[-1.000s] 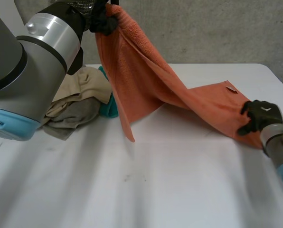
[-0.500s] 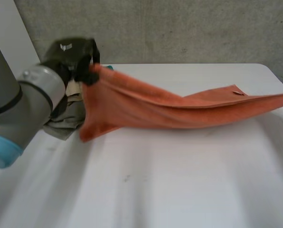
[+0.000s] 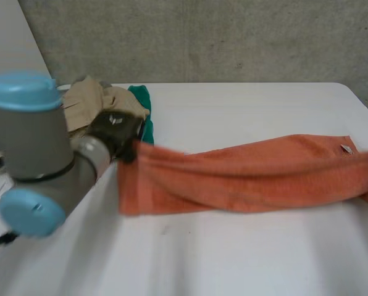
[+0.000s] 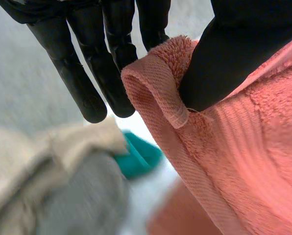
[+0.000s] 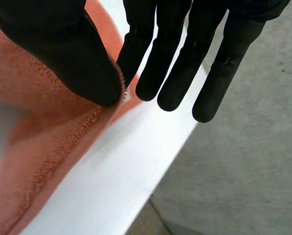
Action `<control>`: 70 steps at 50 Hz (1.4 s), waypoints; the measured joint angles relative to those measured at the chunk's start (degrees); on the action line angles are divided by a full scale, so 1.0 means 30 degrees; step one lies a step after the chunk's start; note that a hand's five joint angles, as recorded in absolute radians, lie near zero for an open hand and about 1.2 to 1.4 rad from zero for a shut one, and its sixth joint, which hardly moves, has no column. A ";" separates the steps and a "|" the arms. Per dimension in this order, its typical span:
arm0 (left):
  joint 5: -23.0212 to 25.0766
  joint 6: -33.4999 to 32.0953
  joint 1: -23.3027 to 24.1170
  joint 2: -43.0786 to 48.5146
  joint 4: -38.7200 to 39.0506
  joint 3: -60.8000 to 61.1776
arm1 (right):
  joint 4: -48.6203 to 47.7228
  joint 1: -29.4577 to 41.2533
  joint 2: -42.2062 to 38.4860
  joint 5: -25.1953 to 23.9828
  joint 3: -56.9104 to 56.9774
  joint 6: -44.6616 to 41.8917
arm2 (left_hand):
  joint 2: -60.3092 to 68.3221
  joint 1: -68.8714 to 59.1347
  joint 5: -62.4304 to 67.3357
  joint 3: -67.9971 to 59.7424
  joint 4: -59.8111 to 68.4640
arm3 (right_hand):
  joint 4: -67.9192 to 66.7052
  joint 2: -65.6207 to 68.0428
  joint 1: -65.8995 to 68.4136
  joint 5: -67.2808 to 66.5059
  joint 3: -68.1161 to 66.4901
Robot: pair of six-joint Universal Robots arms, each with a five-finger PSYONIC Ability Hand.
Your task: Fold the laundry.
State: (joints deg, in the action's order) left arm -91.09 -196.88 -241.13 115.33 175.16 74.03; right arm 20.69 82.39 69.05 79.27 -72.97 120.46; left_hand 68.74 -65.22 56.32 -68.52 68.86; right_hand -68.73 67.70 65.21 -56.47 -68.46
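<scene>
Orange towel (image 3: 246,179) is stretched in a long band across the white table (image 3: 233,259), running from the left side out to the right edge. It sags a little in the middle; cannot tell if it rests on the table or hangs just over it. A small white label (image 3: 346,148) sits near its right end.

Left hand (image 4: 111,54) grips the towel's left end. In the left wrist view the thumb presses the rolled hem against straight fingers, so it is a pinch grasp on the towel's edge near a corner. In the head view the left arm (image 3: 36,154) reaches in from the left, with the hand at the top left corner of the towel.

Right hand (image 5: 175,63) grips the towel's right end. In the right wrist view the thumb clamps the hem against the nearest finger, and the other fingers are straight and spread, clear of the cloth. The hand is at the table's edge, with grey wall (image 5: 244,171) beyond.

The laundry pile sits at the far left of the table, behind the left hand: beige cloth (image 3: 91,102), with teal cloth (image 3: 144,108) just beside it. The left wrist view also shows grey cloth (image 4: 82,196) below the beige.
</scene>
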 measured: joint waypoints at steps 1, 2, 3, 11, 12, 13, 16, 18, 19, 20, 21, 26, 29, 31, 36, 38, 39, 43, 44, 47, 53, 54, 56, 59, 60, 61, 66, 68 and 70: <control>0.0005 -0.0308 0.0008 0.0508 0.0268 -0.1102 | -0.0624 0.0295 -0.0481 0.0391 0.0577 0.0060 | -0.0002 0.0000 0.0000 0.0000 0.0000 | 0.0000 0.0002 0.0000 0.0000 -0.0002; 0.0013 -0.0552 0.0013 0.0900 0.0457 -0.2002 | -0.1088 0.0499 -0.0770 0.0663 0.0994 0.0109 | 0.0000 0.0000 0.0000 0.0000 0.0000 | 0.0000 0.0002 0.0000 0.0000 -0.0002; 0.0019 -0.0819 0.0014 0.1311 0.0745 -0.3061 | -0.1758 0.0742 -0.1042 0.0922 0.1513 0.0187 | 0.0002 0.0000 0.0000 -0.0002 0.0000 | -0.0003 0.0014 0.0000 0.0000 -0.0008; 0.0047 -0.2262 -0.0114 0.3429 0.4469 -1.1900 | -1.1198 0.2255 -0.1208 0.1793 0.5317 0.2060 | 0.0017 0.0002 0.0000 -0.0003 0.0005 | -0.0009 0.0021 0.0000 0.0000 -0.0009; 0.0035 -0.2291 -0.0162 0.3488 0.5063 -1.2529 | -1.2377 0.2316 -0.1096 0.1787 0.5495 0.2348 | 0.0017 0.0000 0.0000 -0.0003 0.0005 | -0.0009 0.0023 0.0000 0.0000 -0.0011; 0.0020 -0.2298 -0.0197 0.3512 0.5467 -1.2880 | -1.2821 0.2335 -0.1052 0.1780 0.5548 0.2458 | 0.0017 0.0002 0.0000 -0.0003 0.0005 | -0.0011 0.0023 0.0000 0.0000 -0.0011; -0.0067 -0.2243 -0.0333 0.3499 0.7060 -1.3603 | -1.5647 0.2414 -0.0747 0.1585 0.5670 0.3284 | 0.0017 0.0000 0.0000 -0.0003 0.0005 | -0.0011 0.0023 0.0000 -0.0148 -0.0011; -0.0124 -0.2144 -0.0395 0.3363 0.7809 -1.3427 | -1.6507 0.2428 -0.0628 0.1366 0.5494 0.3676 | 0.0017 0.0000 0.0000 -0.0003 0.0005 | -0.0011 0.0023 0.0000 -0.0177 -0.0011; -0.0139 -0.2078 -0.0417 0.3274 0.8021 -1.3152 | -1.6713 0.2429 -0.0594 0.1241 0.5340 0.3832 | 0.0017 0.0000 0.0000 -0.0003 0.0005 | -0.0008 0.0023 0.0000 -0.0177 -0.0011; -0.0147 -0.1997 -0.0433 0.3172 0.8153 -1.2761 | -1.6815 0.2428 -0.0573 0.1105 0.5149 0.3956 | 0.0017 0.0002 0.0000 -0.0003 0.0005 | -0.0008 0.0024 0.0000 -0.0177 -0.0011; -0.0146 -0.1886 -0.0449 0.3038 0.8243 -1.2194 | -1.6848 0.2429 -0.0558 0.0904 0.4822 0.4098 | 0.0017 0.0002 0.0000 -0.0003 0.0005 | -0.0012 0.0024 0.0000 -0.0177 -0.0011; -0.0060 -0.1249 -0.0467 0.2335 0.8269 -0.8735 | -1.6404 0.2400 -0.0569 0.0011 0.2791 0.4429 | 0.0017 0.0000 0.0000 -0.0003 0.0005 | -0.0012 0.0040 0.0000 -0.0177 -0.0011; 0.0003 -0.0807 -0.0470 0.1997 0.8268 -0.5976 | -1.6046 0.2332 -0.0633 -0.0479 0.0935 0.4492 | 0.0018 0.0000 0.0000 -0.0003 0.0005 | -0.0009 0.0110 0.0000 -0.0177 -0.0012; 0.0018 -0.0593 -0.0474 0.1903 0.8291 -0.4415 | -1.5901 0.2285 -0.0695 -0.0690 -0.0169 0.4498 | 0.0018 0.0002 0.0000 -0.0003 0.0005 | -0.0014 0.0108 0.0000 -0.0177 -0.0012; 0.0025 -0.0228 -0.0511 0.1976 0.8381 -0.0531 | -1.5698 0.2084 -0.1211 -0.1192 -0.3528 0.4442 | 0.0023 0.0000 0.0000 -0.0005 0.0005 | -0.0014 0.0108 0.0000 -0.0177 -0.0020; 0.0019 -0.0181 -0.0522 0.2041 0.8396 0.0607 | -1.5680 0.1973 -0.1452 -0.1369 -0.4482 0.4391 | 0.0023 0.0002 0.0000 -0.0005 0.0005 | -0.0014 0.0108 0.0000 -0.0177 -0.0020; 0.0016 -0.0166 -0.0524 0.2084 0.8385 0.1401 | -1.5653 0.1854 -0.1603 -0.1485 -0.5073 0.4351 | 0.0021 0.0002 0.0000 -0.0005 0.0005 | -0.0014 0.0110 0.0000 -0.0177 -0.0020; 0.0005 -0.0168 -0.0484 0.1963 0.8267 0.3622 | -1.5230 0.1195 -0.1878 -0.1777 -0.6665 0.4205 | 0.0023 0.0002 0.0000 -0.0005 0.0005 | -0.0014 0.0110 0.0000 -0.0177 -0.0021; 0.0002 -0.0171 -0.0474 0.1902 0.8242 0.3891 | -1.5030 0.1049 -0.1897 -0.1812 -0.6885 0.4170 | 0.0023 0.0002 0.0000 -0.0005 0.0005 | -0.0014 0.0110 0.0000 -0.0177 -0.0021; -0.0011 -0.0223 -0.0382 0.0848 0.7854 0.5946 | -1.3313 0.0340 -0.1744 -0.1919 -0.7688 0.3827 | 0.0021 0.0000 0.0000 -0.0005 0.0005 | -0.0014 0.0110 0.0000 -0.0177 -0.0021; -0.0016 -0.0437 -0.0228 -0.2260 0.6142 0.9234 | -0.8000 -0.0883 -0.0238 -0.1807 -0.8047 0.2079 | 0.0021 0.0002 0.0000 -0.0005 0.0005 | -0.0015 0.0110 0.0000 -0.0177 -0.0021; -0.0009 -0.0471 -0.0200 -0.2839 0.5618 0.9732 | -0.6548 -0.1269 0.0202 -0.1773 -0.8046 0.1360 | 0.0023 0.0002 0.0000 -0.0005 0.0005 | -0.0014 0.0110 0.0000 -0.0177 -0.0021; 0.0009 -0.0526 -0.0144 -0.3848 0.4567 1.0546 | -0.4352 -0.1924 0.0890 -0.1682 -0.8037 0.0053 | 0.0021 0.0002 0.0000 -0.0005 0.0005 | -0.0015 0.0110 0.0000 -0.0177 -0.0021; 0.0063 -0.0587 -0.0010 -0.5115 0.2540 1.1532 | -0.1323 -0.2883 0.1905 -0.1541 -0.8011 -0.2366 | 0.0023 0.0002 0.0000 -0.0005 0.0006 | -0.0015 0.0108 0.0000 -0.0177 -0.0021; 0.0079 -0.0599 0.0048 -0.5366 0.1993 1.1723 | -0.0609 -0.3116 0.2165 -0.1506 -0.8002 -0.3101 | 0.0023 0.0000 0.0000 -0.0005 0.0006 | -0.0015 0.0108 0.0000 -0.0177 -0.0023; 0.0091 -0.0608 0.0131 -0.5583 0.1467 1.1876 | -0.0117 -0.3286 0.2359 -0.1475 -0.7984 -0.3691 | 0.0021 0.0000 0.0000 -0.0005 0.0006 | -0.0015 0.0110 0.0000 -0.0177 -0.0023; 0.0091 -0.0631 0.0764 -0.5684 0.0475 1.1688 | 0.0453 -0.3518 0.2796 -0.1386 -0.7747 -0.5403 | 0.0021 0.0000 0.0000 -0.0005 0.0006 | -0.0015 0.0110 0.0000 -0.0177 -0.0023; 0.0016 -0.0636 0.1038 -0.5238 0.0814 1.1182 | -0.0396 -0.3200 0.2535 -0.1360 -0.7447 -0.5338 | 0.0023 0.0000 0.0000 -0.0005 0.0006 | -0.0015 0.0110 0.0000 -0.0177 -0.0021; -0.0133 -0.0640 0.1297 -0.4515 0.1399 1.0384 | -0.1699 -0.2632 0.1909 -0.1271 -0.6940 -0.4950 | 0.0023 0.0002 0.0000 -0.0005 0.0006 | -0.0015 0.0108 0.0000 -0.0177 -0.0023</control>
State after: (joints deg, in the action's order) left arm -91.49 -198.80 -237.24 101.78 179.36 105.18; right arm 15.60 74.49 74.78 75.46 -93.79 105.61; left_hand 68.81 -65.22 56.32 -68.53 68.88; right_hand -68.77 68.03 65.21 -57.00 -68.52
